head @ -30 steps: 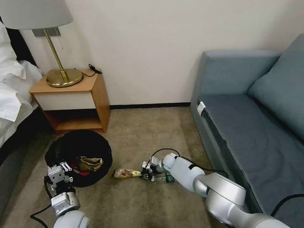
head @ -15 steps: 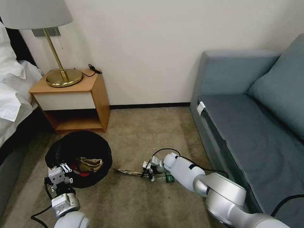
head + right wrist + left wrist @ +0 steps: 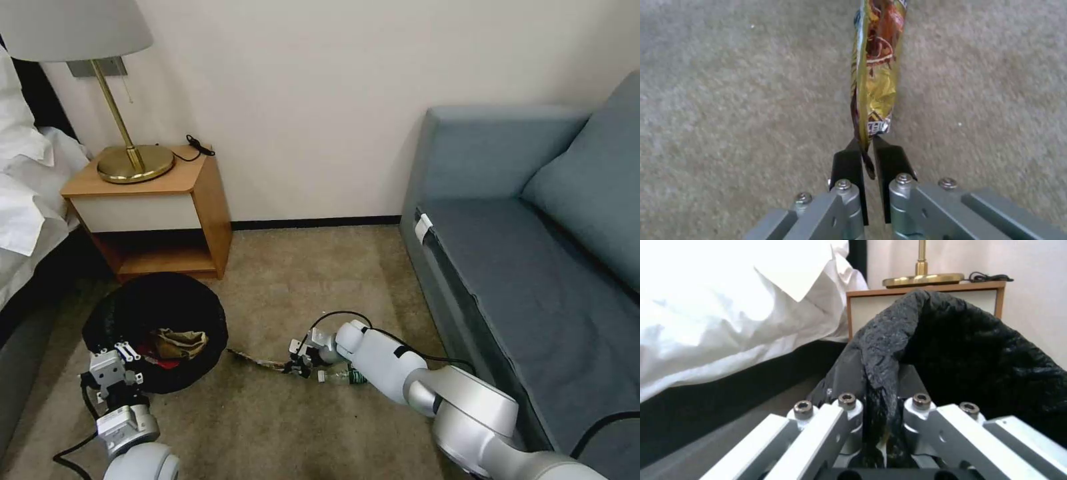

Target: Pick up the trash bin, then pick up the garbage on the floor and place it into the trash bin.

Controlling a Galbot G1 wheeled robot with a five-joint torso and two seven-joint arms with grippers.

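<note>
Wrapper [image 3: 876,73] now edge-on in clamped right gripper [image 3: 867,153]

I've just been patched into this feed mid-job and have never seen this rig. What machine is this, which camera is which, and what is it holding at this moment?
This is a wheeled robot with two arms, each ending in a two-fingered tool. The wide picture comes from its head, looking down at a bedroom carpet between a nightstand and a sofa. The other two pictures come from cameras on its wrists.

In the head view, the left tool is clamped on the rim of the trash bin, which is lined with a black bag; the left wrist view shows that black plastic pinched between the fingers. A brown paper bag and something red already lie inside.

The right tool is shut on one end of a gold-brown snack wrapper, low over the carpet. A small clear bottle with a green label lies on the floor by that arm.
</note>
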